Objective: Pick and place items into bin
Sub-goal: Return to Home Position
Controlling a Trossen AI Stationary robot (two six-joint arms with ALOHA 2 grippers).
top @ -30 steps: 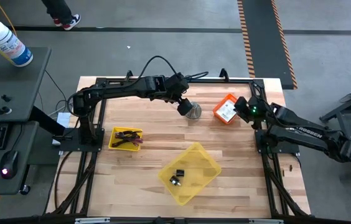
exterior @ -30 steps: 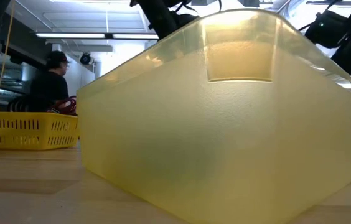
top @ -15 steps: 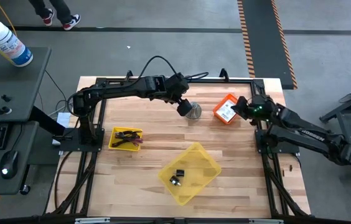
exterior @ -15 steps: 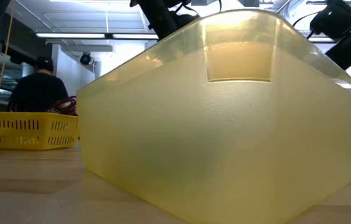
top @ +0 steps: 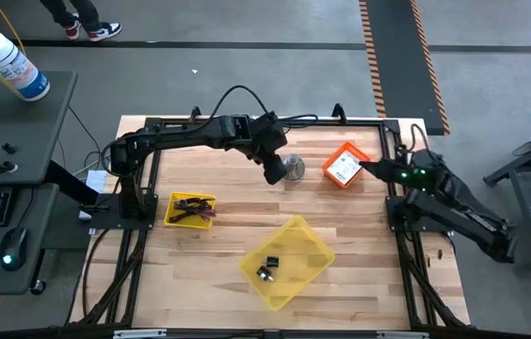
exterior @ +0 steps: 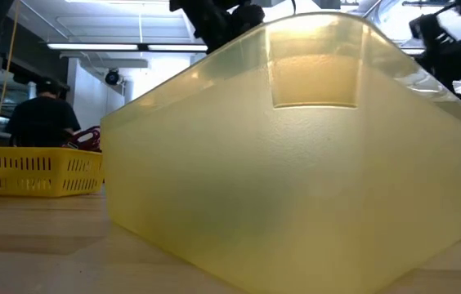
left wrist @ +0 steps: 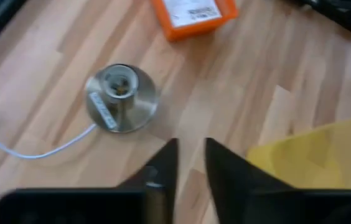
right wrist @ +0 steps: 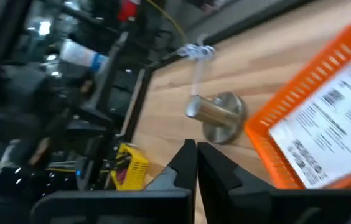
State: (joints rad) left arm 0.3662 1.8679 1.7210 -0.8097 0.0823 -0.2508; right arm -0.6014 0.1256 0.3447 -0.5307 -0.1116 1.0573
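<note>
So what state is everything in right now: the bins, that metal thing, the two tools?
Orange bin: holds a white printed box.
Big yellow bin: holds small black items, mostly bare.
Small yellow basket: holds dark and reddish cables.
Silver cone piece: upright on the table, untouched.
Left tool: slightly open, empty, near the cone.
Right tool: shut, empty, beside the orange bin.

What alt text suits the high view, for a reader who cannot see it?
Looking down on a wooden table: the left gripper is beside a silver cone-shaped piece, the right gripper beside an orange bin holding a white box. A yellow bin and a small yellow basket sit lower in the picture.
</note>
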